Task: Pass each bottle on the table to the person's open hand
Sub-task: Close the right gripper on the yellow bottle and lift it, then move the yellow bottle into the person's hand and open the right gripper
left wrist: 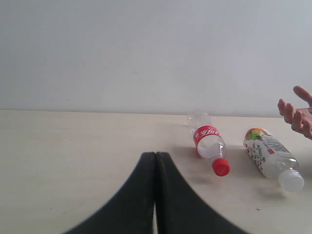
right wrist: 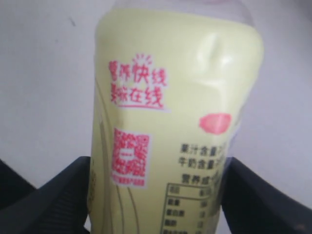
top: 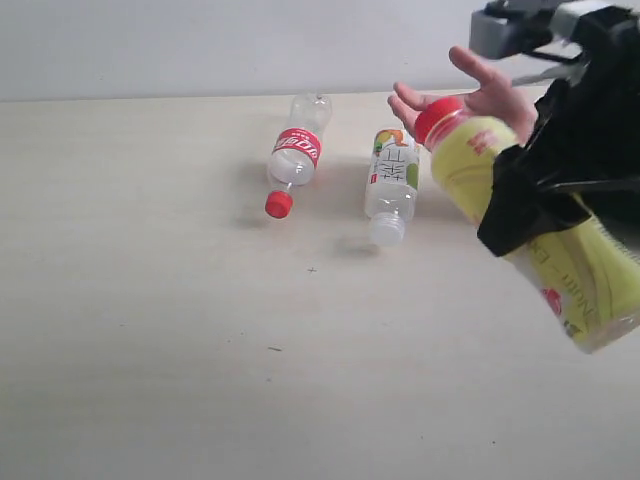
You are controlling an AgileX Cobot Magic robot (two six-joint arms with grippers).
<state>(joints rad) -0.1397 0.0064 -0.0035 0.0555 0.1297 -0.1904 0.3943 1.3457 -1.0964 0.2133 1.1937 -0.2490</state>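
My right gripper (top: 530, 195) (right wrist: 156, 195) is shut on the yellow red-capped bottle (top: 468, 165) (right wrist: 170, 97), held tilted above the table (top: 150, 300). Its red cap points at the person's open hand (top: 492, 95) (left wrist: 298, 114) and lies just below the fingers. Two bottles lie on their sides on the table. One is clear with a red label and cap (top: 295, 155) (left wrist: 208, 141). The other is clear and white-capped with a green-orange label (top: 392, 180) (left wrist: 270, 156). My left gripper (left wrist: 155, 161) is shut and holds nothing, hovering short of the red-labelled bottle.
A pale wall (top: 200, 50) rises behind the table's far edge. Grey and black arm hardware (top: 515, 30) sits at the top right of the exterior view, above the hand. A few dark specks (top: 312, 269) mark the tabletop.
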